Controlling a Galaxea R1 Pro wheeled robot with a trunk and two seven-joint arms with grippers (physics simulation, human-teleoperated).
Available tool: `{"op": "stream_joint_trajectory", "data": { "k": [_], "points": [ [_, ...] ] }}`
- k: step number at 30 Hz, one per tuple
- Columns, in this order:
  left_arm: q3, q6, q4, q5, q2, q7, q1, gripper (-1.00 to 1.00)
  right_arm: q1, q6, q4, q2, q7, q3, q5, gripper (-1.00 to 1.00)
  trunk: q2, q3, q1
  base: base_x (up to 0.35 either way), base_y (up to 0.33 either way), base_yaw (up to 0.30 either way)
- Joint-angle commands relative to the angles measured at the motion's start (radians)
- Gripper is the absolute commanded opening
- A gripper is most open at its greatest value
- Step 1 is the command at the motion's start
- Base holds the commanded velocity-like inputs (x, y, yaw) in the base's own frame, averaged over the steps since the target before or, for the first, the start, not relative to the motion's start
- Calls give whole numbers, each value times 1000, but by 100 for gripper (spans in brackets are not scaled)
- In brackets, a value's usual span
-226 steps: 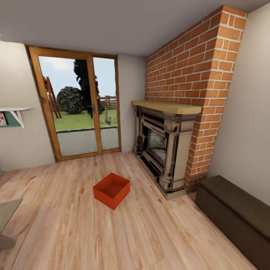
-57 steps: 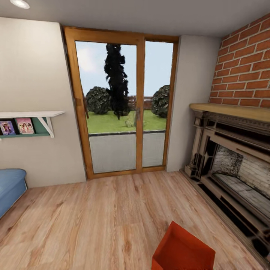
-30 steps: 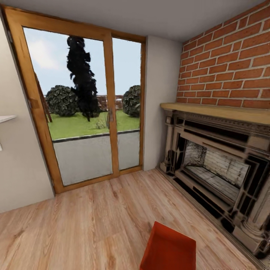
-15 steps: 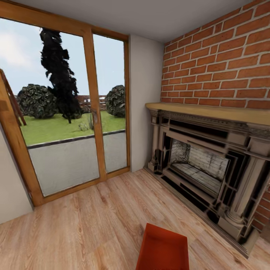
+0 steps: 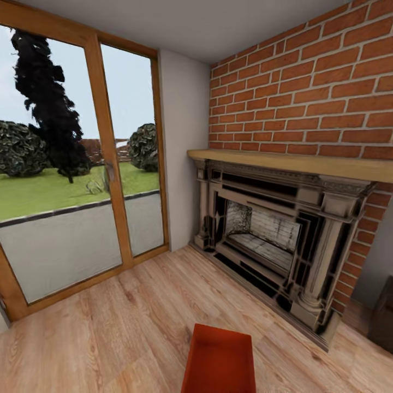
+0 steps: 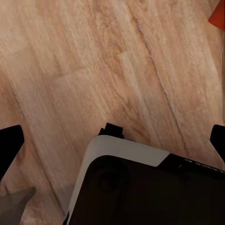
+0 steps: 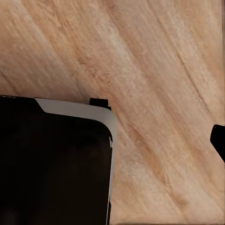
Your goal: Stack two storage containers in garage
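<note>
The left claw (image 6: 112,143) stands wide open, its two dark fingertips (image 6: 9,145) far apart at opposite edges of the left wrist view, holding nothing, above the wood plank floor (image 6: 93,61). Of the right claw, one dark fingertip (image 7: 218,140) is visible; how far it is open cannot be told. One orange-red box (image 5: 218,360) sits on the wood floor in the living room, near the base of the robot, in front of the brick fireplace (image 5: 262,229). A glass door (image 5: 71,180) stands beside the fireplace.
</note>
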Motion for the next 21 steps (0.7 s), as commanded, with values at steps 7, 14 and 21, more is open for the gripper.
{"op": "stream_joint_trajectory", "data": {
  "k": [7,14,21],
  "points": [
    [5,-3,0,1,0,1,0,100,-1,-4,3,1,-1,9,-5,100,-1,-1,0,0,0,-289],
    [5,-3,0,1,0,1,0,100,-1,-4,3,1,-1,9,-4,100,-1,-1,0,0,0,-289],
    [5,-4,0,1,1,2,0,100,-1,-4,3,1,-1,9,-4,100,-1,-1,0,0,0,-289]
  ]
}}
